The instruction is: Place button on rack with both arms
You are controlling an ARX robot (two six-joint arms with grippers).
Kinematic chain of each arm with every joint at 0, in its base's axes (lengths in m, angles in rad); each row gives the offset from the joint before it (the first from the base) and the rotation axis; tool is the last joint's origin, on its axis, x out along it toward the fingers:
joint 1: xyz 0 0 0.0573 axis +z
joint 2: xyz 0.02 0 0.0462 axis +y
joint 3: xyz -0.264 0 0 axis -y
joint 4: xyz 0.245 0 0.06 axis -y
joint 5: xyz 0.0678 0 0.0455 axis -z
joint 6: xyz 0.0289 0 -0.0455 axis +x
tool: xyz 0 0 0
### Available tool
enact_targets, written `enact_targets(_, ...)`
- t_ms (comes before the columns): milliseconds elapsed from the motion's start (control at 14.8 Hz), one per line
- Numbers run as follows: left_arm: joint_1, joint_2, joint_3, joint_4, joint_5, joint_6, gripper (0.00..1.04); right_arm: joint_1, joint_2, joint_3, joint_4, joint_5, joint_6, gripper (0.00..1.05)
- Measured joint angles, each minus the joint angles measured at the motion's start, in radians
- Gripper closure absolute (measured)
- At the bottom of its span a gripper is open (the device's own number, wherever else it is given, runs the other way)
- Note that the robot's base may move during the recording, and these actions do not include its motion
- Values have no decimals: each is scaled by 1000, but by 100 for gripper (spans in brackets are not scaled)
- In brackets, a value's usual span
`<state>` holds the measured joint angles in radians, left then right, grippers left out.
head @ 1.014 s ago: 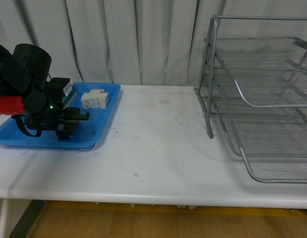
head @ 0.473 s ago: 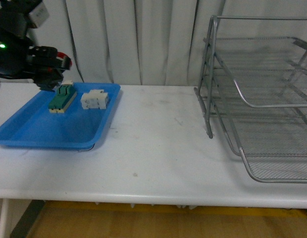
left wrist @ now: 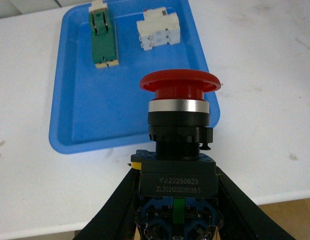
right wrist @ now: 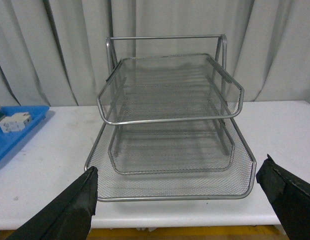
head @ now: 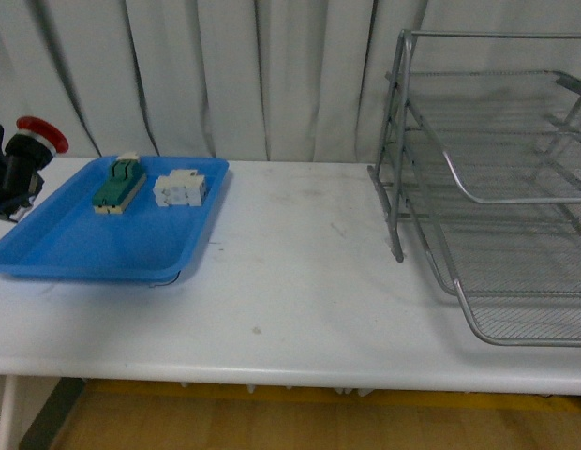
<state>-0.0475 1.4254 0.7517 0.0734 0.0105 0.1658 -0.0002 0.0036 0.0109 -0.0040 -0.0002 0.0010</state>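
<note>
The button [left wrist: 177, 130] has a red mushroom cap, a silver ring and a black and blue body. My left gripper [left wrist: 176, 175] is shut on its body, cap pointing away, above the near edge of the blue tray [left wrist: 85, 125]. In the front view the button [head: 33, 150] hangs at the far left edge, above the table. The rack [head: 515, 199], a silver two-tier wire stand, is at the right of the table. In the right wrist view my right gripper [right wrist: 177, 200] is open, facing the rack [right wrist: 170, 120] from its front, with nothing between its fingers.
The blue tray [head: 112, 234] lies at the left of the white table [head: 300, 281]. In it are a green and beige switch [head: 119, 185] and a white blocky component [head: 179, 187]. Grey curtains hang behind the table.
My left gripper has risen from the blue tray with the button and swung left. It now shows only at the front view's far left edge.
</note>
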Motion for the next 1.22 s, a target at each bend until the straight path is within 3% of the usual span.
enact_targets(473, 18, -25, -117, 61, 16, -27, 69, 0, 0, 0, 0, 0, 0, 6)
enact_targets(1216, 5, -38, -144, 71, 27, -57, 69, 0, 0, 0, -2, 2, 0, 6)
